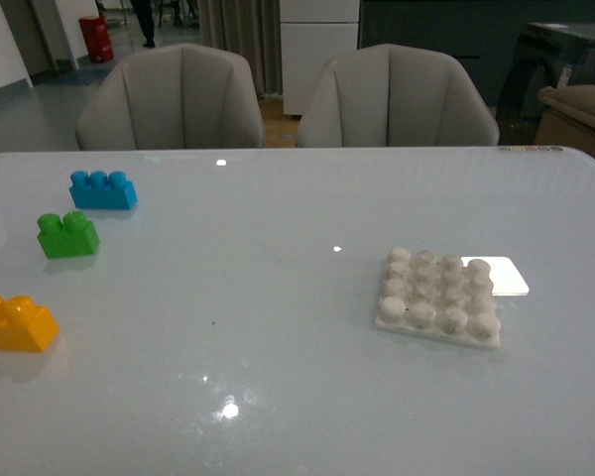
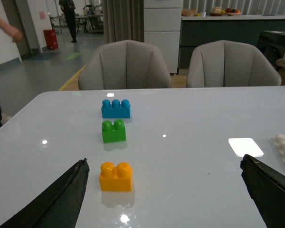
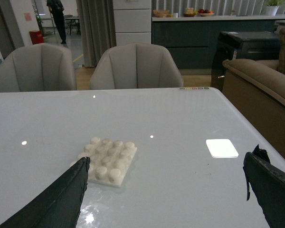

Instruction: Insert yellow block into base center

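Observation:
The yellow block (image 1: 17, 323) lies on the white table at the near left, two studs up. In the left wrist view the yellow block (image 2: 116, 176) sits just ahead of my left gripper (image 2: 164, 190), near its left finger; the gripper is open and empty. The white studded base (image 1: 439, 296) rests at the right of the table. From the right wrist, the base (image 3: 108, 161) lies ahead and toward the left finger of my right gripper (image 3: 166, 190), which is open and empty. Neither gripper shows in the front view.
A green brick (image 1: 67, 234) and a blue brick (image 1: 103, 189) lie behind the yellow block. A bright white rectangle (image 1: 498, 275) lies on the table beside the base. Two grey chairs (image 1: 171, 99) stand at the table's far edge. A sofa (image 3: 263, 90) stands off the right side.

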Motion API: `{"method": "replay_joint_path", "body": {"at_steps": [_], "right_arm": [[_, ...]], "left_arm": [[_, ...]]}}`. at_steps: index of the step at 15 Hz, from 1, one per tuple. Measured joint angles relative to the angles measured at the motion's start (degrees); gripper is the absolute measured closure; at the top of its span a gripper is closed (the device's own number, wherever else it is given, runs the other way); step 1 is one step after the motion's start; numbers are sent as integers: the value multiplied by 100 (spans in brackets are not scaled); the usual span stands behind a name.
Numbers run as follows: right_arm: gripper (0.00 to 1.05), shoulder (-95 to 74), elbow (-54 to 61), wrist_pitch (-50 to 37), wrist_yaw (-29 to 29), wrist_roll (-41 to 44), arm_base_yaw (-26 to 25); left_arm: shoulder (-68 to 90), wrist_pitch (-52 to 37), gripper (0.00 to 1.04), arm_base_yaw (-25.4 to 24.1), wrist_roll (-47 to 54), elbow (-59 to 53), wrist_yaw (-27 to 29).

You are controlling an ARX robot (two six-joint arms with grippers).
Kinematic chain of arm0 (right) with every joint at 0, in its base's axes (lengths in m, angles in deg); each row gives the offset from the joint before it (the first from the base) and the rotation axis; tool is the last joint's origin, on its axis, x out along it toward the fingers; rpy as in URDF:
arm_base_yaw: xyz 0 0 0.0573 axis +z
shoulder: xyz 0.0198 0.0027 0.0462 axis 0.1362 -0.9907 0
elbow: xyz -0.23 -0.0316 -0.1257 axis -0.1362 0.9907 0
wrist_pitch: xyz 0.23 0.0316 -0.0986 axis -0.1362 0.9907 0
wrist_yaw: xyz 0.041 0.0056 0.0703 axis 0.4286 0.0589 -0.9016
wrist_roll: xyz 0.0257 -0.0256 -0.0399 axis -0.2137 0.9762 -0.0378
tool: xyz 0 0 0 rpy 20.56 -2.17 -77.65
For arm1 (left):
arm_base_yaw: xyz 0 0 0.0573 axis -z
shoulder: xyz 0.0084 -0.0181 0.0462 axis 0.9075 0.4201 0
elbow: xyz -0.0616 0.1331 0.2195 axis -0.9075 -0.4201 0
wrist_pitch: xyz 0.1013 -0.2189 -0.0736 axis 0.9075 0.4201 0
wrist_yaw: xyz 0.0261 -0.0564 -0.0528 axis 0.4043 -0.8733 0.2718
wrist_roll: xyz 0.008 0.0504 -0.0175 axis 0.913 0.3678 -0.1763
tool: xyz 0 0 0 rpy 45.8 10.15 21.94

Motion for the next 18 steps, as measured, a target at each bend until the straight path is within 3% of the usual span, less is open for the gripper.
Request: {"method": "replay_joint_path", "body": {"at_steps": [18], "right_arm": [[6, 0, 0, 0, 0, 0, 0]], "left_arm": [[0, 0, 7, 0, 0, 0, 2]]}}
